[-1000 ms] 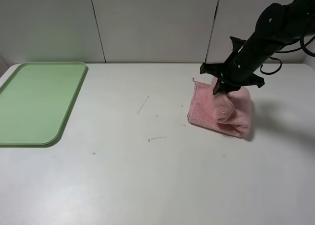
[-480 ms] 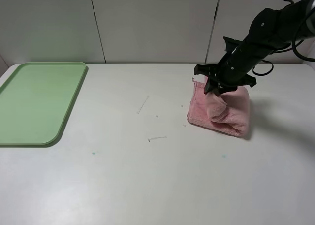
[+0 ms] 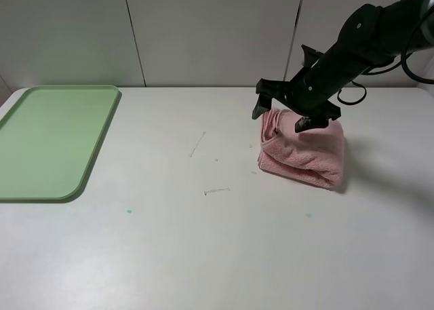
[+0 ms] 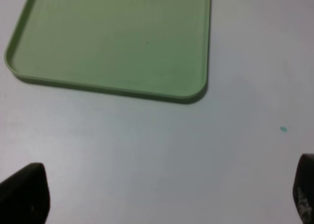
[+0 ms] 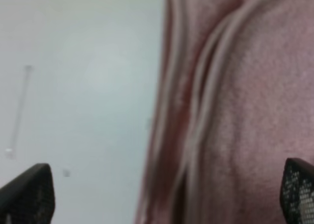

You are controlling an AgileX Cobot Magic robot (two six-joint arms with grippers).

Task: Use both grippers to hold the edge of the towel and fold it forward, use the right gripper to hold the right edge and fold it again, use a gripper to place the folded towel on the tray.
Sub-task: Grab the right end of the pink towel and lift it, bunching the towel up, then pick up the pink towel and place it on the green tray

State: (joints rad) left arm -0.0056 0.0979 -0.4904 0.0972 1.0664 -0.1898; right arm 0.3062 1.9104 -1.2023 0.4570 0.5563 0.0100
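Note:
The pink towel (image 3: 305, 150) lies folded in a thick bundle on the white table, right of centre. My right gripper (image 3: 280, 117) hovers just over its back left edge with the jaws wide open and nothing in them. In the right wrist view the towel's layered folds (image 5: 230, 111) fill the middle and right of the picture. The green tray (image 3: 54, 140) lies empty at the far left. The left wrist view shows the tray (image 4: 113, 37) ahead of my left gripper (image 4: 162, 199), which is open and empty above bare table. The left arm is out of the exterior view.
The white table (image 3: 203, 242) has a few small scuff marks (image 3: 196, 144) between tray and towel and a tiny teal speck (image 3: 129, 211). A panelled wall (image 3: 203, 32) runs along the table's back edge.
My right gripper carried the lifted towel edge to the left, let it go and opened. The towel has dropped into a flatter folded bundle.

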